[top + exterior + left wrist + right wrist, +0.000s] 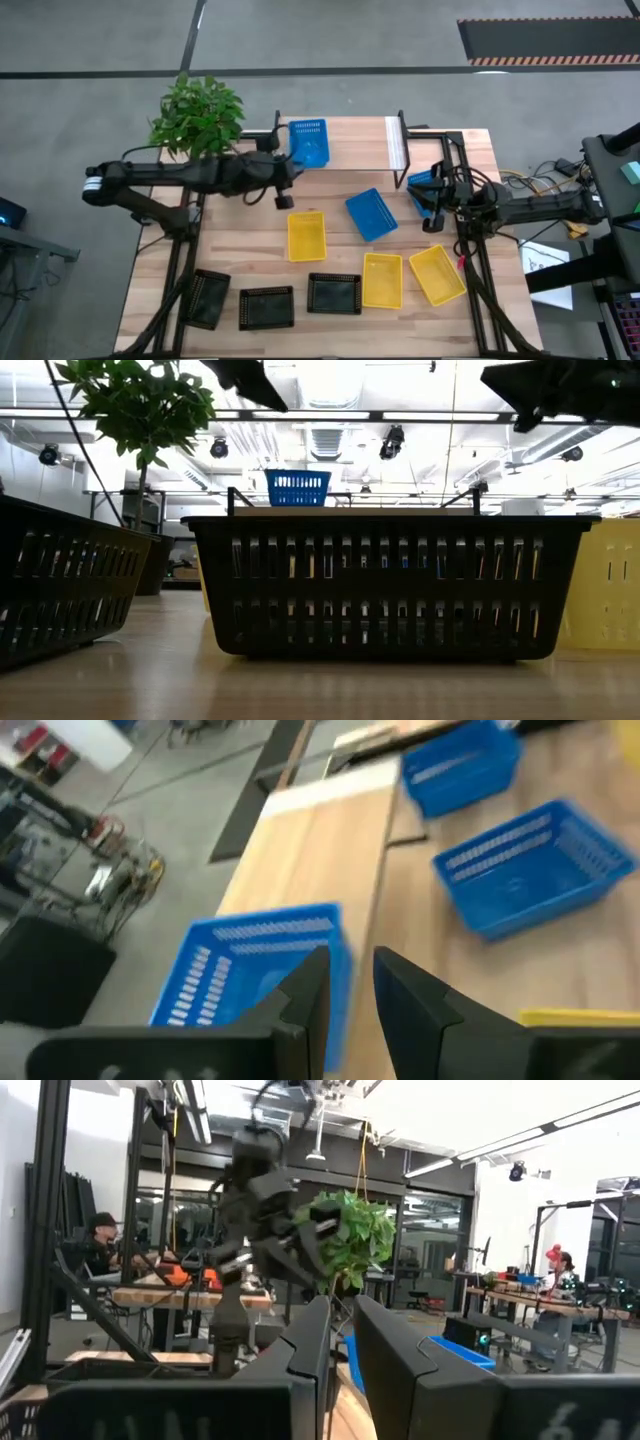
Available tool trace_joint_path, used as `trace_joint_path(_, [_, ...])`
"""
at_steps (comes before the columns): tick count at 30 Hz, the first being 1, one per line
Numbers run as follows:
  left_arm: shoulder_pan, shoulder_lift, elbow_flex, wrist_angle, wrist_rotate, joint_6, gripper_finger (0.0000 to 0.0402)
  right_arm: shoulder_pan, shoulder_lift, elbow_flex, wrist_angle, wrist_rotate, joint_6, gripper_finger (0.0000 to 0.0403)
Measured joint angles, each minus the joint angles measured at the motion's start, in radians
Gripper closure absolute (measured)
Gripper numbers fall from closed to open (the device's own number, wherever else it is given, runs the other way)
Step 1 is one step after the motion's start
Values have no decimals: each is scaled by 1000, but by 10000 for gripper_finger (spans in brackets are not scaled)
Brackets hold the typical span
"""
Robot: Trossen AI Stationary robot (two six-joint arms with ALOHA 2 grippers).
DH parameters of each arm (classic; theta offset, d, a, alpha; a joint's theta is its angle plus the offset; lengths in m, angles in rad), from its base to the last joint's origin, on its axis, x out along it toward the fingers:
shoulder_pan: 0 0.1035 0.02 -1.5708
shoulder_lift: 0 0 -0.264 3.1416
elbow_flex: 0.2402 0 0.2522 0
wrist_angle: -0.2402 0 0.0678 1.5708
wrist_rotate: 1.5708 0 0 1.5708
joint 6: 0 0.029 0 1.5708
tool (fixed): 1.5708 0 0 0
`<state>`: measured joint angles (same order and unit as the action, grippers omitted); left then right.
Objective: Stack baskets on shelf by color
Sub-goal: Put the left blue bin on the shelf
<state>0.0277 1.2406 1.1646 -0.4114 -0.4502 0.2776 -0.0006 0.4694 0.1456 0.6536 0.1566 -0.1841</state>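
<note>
One blue basket [308, 142] stands on its base on the left end of the shelf [350, 140]; it also shows in the low view [297, 487]. My left gripper [351, 985] hovers just on the near side of it [283, 196], open by a narrow gap and empty. My right gripper [436, 203] is shut and empty above a second blue basket [421, 186] beside the shelf's right end. A third blue basket [371, 213] lies on the table. Three yellow baskets [382, 280] and three black baskets [266, 307] lie toward the near edge. My right gripper holds nothing between its two fingers, which point level toward the table's left. A blue basket [460, 1352] shows beside one finger.
A green plant in a pot [198, 115] stands at the table's far left, close to my left arm. The shelf's middle and right part [365, 140] are bare wood. People sit at desks in the room beyond [100, 1240].
</note>
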Motion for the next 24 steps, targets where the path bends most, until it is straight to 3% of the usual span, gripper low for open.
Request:
trace_joint_path(5, [-115,-72,-106,129,1,-24,338,0,140,133,-116,-1,-13,360])
trace_joint_path(10, [-202,-153,-285,340,1,54,338,0,293,297,-220,0,-23,360])
trace_joint_path(16, [-261,-271,-480,520,52,227,338,-13,456,570,-520,1,-17,360])
trace_joint_path(21, [-263,-379,-562,586,56,258,338,-67,610,811,-865,1,9,360])
trace_joint_path(24, [-263,-441,-601,588,56,255,338,-116,696,954,-983,1,10,360])
